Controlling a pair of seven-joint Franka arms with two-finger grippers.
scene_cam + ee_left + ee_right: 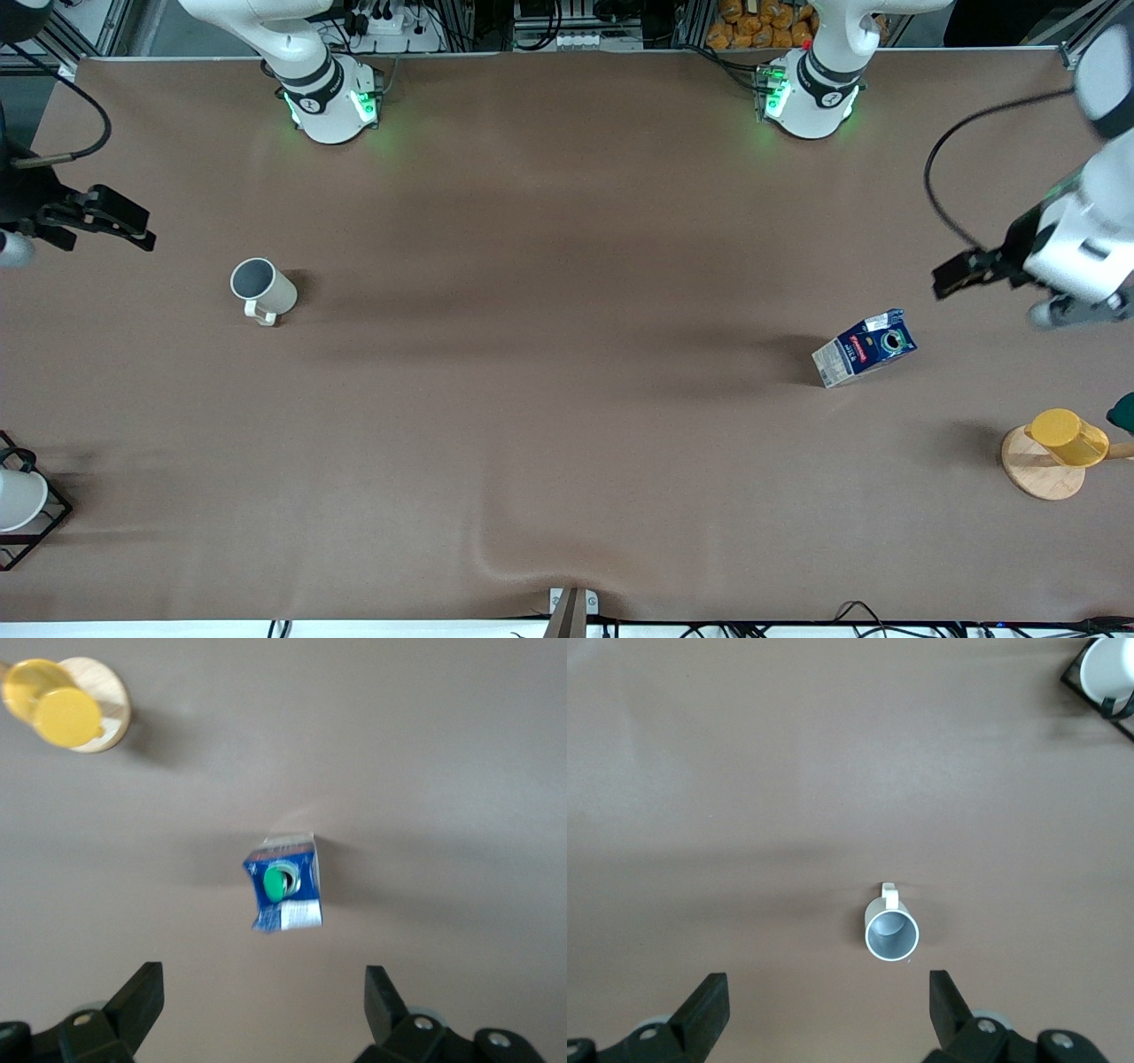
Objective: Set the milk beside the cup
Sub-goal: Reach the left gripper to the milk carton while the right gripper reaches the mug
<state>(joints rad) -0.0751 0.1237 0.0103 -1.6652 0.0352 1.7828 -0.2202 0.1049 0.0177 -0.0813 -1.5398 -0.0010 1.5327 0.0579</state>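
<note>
The milk (864, 347), a dark blue and white carton with a green cap, stands on the table toward the left arm's end; it also shows in the left wrist view (283, 886). The cup (261, 288), cream-white with a grey inside and a side handle, stands toward the right arm's end and shows in the right wrist view (891, 932). My left gripper (955, 275) (264, 992) is open and empty, in the air over bare table beside the milk. My right gripper (133, 223) (824, 997) is open and empty, in the air over bare table beside the cup.
A yellow cup on a round wooden base (1059, 447) (62, 704) stands nearer the front camera than the milk, at the left arm's end. A white cup in a black wire rack (18, 501) (1107, 669) sits at the right arm's end. A dark green thing (1123, 412) pokes in at the edge.
</note>
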